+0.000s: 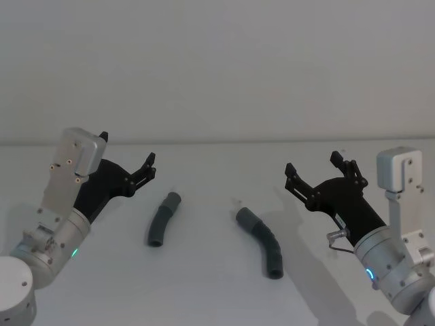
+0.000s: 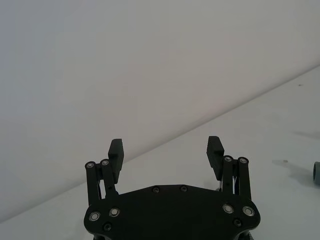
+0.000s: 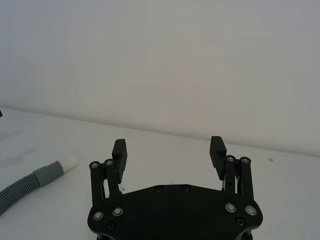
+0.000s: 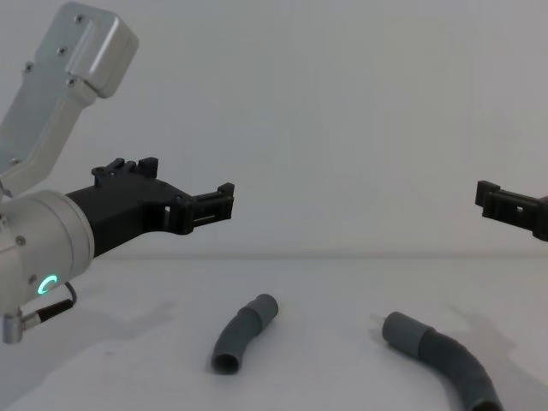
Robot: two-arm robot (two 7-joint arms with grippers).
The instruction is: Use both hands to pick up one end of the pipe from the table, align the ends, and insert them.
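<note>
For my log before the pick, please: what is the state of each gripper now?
Left gripper: open, holding nothing.
Right gripper: open, holding nothing.

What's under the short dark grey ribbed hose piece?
Only the plain white table; the short hose piece rests on it, left gripper and right gripper raised clear. The contact strip itself is hidden.

Short pipe [image 1: 162, 221] and long pipe [image 1: 264, 242] are ribbed dark grey.
</note>
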